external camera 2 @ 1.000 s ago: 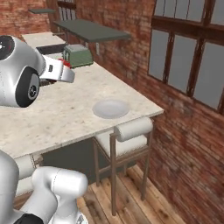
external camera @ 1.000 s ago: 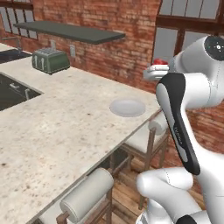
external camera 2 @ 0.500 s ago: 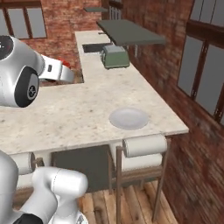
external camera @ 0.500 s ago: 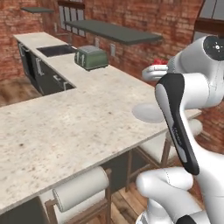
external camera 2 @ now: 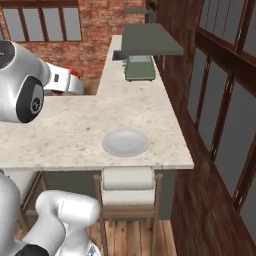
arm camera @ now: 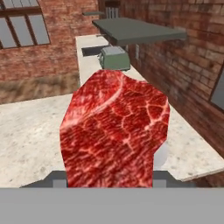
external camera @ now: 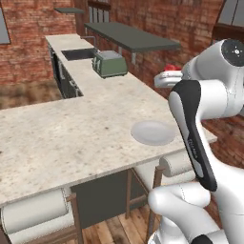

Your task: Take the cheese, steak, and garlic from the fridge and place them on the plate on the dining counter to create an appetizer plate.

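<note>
Hand view shows your gripper [arm camera: 109,177] pinching the steak [arm camera: 114,131] (1 slab, held high); release before reaching the plate [external camera 2: 126,142] and it lands on the counter [external camera 2: 75,130].

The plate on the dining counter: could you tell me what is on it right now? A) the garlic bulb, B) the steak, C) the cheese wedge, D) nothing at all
D: the plate lies bare on the dining counter in both base views, while the steak is up in the gripper, raised above the counter short of the plate.
</note>
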Robot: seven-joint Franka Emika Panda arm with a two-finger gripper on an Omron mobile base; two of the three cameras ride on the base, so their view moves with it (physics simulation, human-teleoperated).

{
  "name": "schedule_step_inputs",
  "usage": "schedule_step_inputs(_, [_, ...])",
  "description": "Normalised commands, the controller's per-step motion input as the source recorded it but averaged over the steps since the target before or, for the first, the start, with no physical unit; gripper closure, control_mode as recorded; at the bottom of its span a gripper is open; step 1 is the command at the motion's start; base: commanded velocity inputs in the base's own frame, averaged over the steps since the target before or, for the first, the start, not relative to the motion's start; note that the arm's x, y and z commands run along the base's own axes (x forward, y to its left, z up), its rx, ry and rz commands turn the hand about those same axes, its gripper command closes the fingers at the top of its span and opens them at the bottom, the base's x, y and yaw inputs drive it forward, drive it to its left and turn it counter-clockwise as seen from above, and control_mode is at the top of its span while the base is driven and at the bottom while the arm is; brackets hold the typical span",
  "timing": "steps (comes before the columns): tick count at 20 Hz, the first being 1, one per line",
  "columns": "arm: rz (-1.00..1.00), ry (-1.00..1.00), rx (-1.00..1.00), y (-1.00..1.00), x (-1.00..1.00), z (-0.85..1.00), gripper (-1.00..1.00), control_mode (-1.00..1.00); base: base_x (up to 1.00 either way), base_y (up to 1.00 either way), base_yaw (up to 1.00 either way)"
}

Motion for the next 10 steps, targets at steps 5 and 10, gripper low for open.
schedule_step_inputs(5, [0.0, 0.0, 0.0, 0.0, 0.0, 0.0, 1.0, 1.0, 0.78, -0.16, 0.27])
schedule_step_inputs(10, [0.0, 0.0, 0.0, 0.0, 0.0, 0.0, 1.0, 1.0, 0.3, -0.03, 0.1])
